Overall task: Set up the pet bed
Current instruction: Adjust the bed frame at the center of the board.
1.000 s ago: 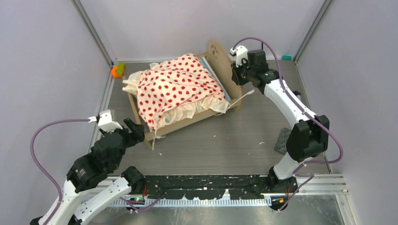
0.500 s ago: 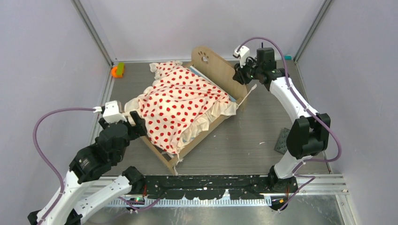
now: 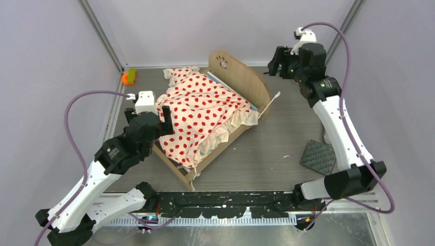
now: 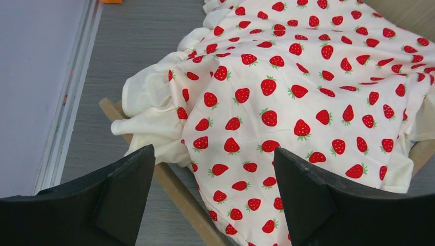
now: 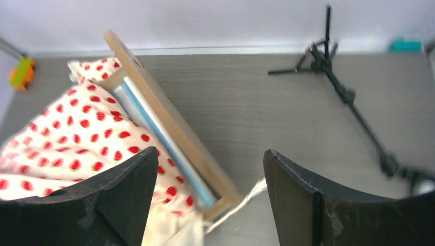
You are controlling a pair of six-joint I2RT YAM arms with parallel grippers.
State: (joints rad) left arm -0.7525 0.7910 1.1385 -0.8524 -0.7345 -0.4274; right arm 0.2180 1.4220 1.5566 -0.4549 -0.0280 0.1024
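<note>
Both arms have let go and shifted, while the pet bed [image 3: 205, 115] lies as it did half a second ago, turned from its pose of a second ago: diagonal on the table [image 3: 277, 133], its paw-print end board [image 3: 238, 74] toward the far right and its foot end toward the near edge; the right gripper [image 3: 275, 64], earlier pressed against that end board, has drawn back and up toward the far right corner and is now well apart from the bed; its jaws stand wide apart with nothing between them, as the right wrist view [image 5: 210, 154] confirms; below it that view shows the board's edge, the blue-striped mattress [image 5: 154, 128] and a cream tie [image 5: 241, 205] trailing off the frame's corner; the left gripper [image 3: 152, 119] has moved from the bed's foot to its left side, where it hangs over the edge of the red-spotted bedding [image 4: 308, 87]; its fingers [image 4: 128, 189] are spread wide and empty, the ruffle and the wooden side rail [image 4: 174, 189] showing between them; whether they touch the cloth cannot be told; with the right arm swung away, the dark studded mat [image 3: 320, 156] now shows whole near the right wall; the orange and green toy [image 3: 128, 77] stays at the far left corner; the black tripod stand [image 5: 349, 97] lies on the table beyond the bed.
</note>
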